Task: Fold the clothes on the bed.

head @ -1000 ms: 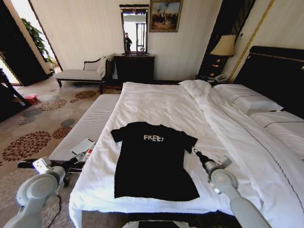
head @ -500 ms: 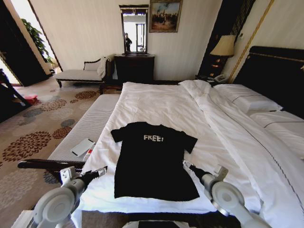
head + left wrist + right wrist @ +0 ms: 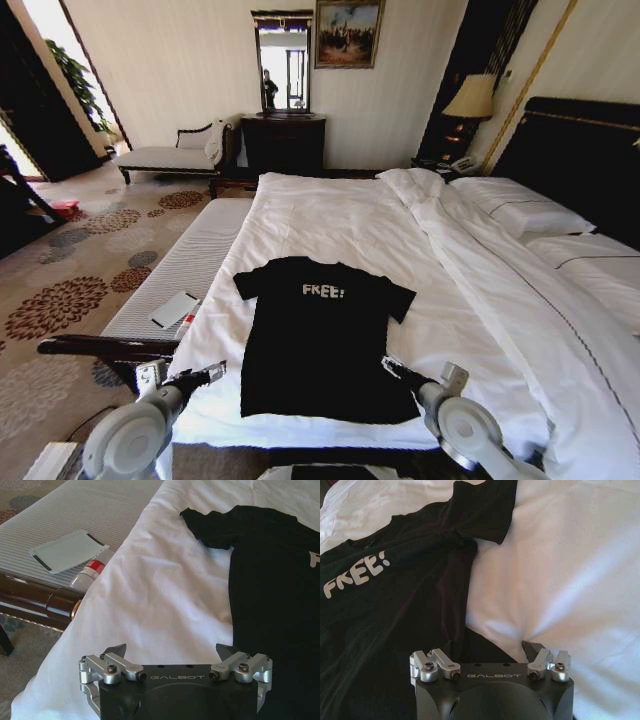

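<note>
The clothes, a black T-shirt with white "FREE!" lettering, lie spread flat near the foot of the bed. My left gripper hovers open over the white sheet just left of the shirt's lower left side. In the left wrist view the gripper is over bare sheet, with the shirt beside one fingertip. My right gripper stands open at the shirt's right edge, above the hem. In the right wrist view it straddles the edge of the shirt, and nothing is held.
A striped white bench runs along the bed's left side, carrying a white card and a red-and-white tube. A dark wooden rail is by my left arm. Pillows and a folded duvet lie on the right.
Both arms drew back toward the near side of the bed. The left gripper swung from over the bench to the sheet beside the shirt. The right gripper slid down the shirt's right edge toward its hem.
</note>
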Available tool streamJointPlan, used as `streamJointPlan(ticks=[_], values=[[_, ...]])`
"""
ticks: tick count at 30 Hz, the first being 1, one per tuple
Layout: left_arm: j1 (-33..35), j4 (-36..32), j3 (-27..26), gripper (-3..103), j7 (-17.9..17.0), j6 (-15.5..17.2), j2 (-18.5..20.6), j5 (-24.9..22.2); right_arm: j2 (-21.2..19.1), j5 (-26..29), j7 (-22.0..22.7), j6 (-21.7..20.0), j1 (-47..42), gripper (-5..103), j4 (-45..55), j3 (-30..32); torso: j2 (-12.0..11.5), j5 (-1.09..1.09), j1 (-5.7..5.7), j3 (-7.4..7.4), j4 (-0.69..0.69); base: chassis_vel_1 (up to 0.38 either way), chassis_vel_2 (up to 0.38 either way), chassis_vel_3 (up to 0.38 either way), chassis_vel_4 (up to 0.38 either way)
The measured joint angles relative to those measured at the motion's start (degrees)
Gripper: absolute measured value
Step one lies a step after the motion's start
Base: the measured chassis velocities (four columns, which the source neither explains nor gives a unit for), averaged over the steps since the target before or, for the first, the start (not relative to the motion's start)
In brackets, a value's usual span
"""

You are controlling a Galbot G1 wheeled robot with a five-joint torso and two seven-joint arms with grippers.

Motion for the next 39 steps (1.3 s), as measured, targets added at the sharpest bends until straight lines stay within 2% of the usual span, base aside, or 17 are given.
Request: streamJointPlan(ticks=[1,4,7,10,12,15,16,20,29,32,39], values=[[-0.05,0.00,-0.12,100,0.00,0.00,0.02,0.04,0.05,0.00,0.00,0.07,-0.30,79,0.26,-0.01,0.00,0.00,0.00,0.00,0.00,0.000,0.000,0.000,0.000],[-0.42,0.15,-0.49,100,0.00,0.00,0.09,0.28,0.29,0.01,0.12,0.26,-1.93,62,1.87,-0.02,0.00,0.00,0.00,0.00,0.00,0.000,0.000,0.000,0.000],[-0.63,0.30,-0.52,100,0.00,0.00,0.09,0.44,0.43,0.02,0.39,0.26,-2.83,58,2.86,-0.12,0.00,0.00,0.00,0.00,0.00,0.000,0.000,0.000,0.000],[-1.09,0.72,-0.52,100,-0.01,0.00,0.00,0.92,0.67,-0.07,0.78,0.26,-3.89,41,4.23,-0.27,0.00,0.00,0.00,0.00,-0.01,0.000,0.000,0.000,0.000],[-1.15,0.78,-0.52,100,-0.01,0.00,-0.04,1.03,0.69,-0.09,0.84,0.26,-4.03,41,4.41,-0.27,0.00,0.00,0.00,0.00,0.00,0.000,0.000,0.000,0.000],[-1.33,0.94,-0.51,100,-0.01,0.00,-0.16,1.58,0.71,-0.12,1.12,0.26,-4.78,25,5.00,0.01,0.00,0.00,0.00,0.00,0.00,0.000,0.000,0.000,0.000],[-1.33,0.94,-0.51,100,-0.01,0.00,-0.16,1.58,0.71,-0.12,1.12,0.26,-4.78,25,5.00,0.01,0.00,0.00,0.00,0.00,0.00,0.000,0.000,0.000,0.000],[-1.55,0.95,-0.90,100,-0.01,0.01,-0.17,1.64,0.82,-0.52,1.64,0.24,-6.48,4,6.11,0.12,0.00,0.00,0.00,0.00,0.00,0.000,0.000,0.000,0.000],[-2.21,1.13,-1.08,100,-0.06,0.00,-0.09,1.63,1.01,-1.26,2.38,0.23,-9.02,0,7.67,0.01,0.00,0.01,0.00,0.00,0.00,0.000,0.000,0.000,0.000],[-2.86,1.38,-1.21,100,-0.14,0.01,0.03,1.59,0.89,-2.51,3.54,0.23,-12.55,0,9.96,-0.79,0.00,0.00,0.00,0.00,0.00,0.000,0.000,0.000,0.000],[-2.92,1.56,-0.03,100,-0.18,0.00,-0.76,2.02,0.94,-3.07,3.98,0.44,-12.58,0,10.39,-0.36,0.00,0.01,0.00,0.00,0.00,0.000,0.000,0.000,0.000]])
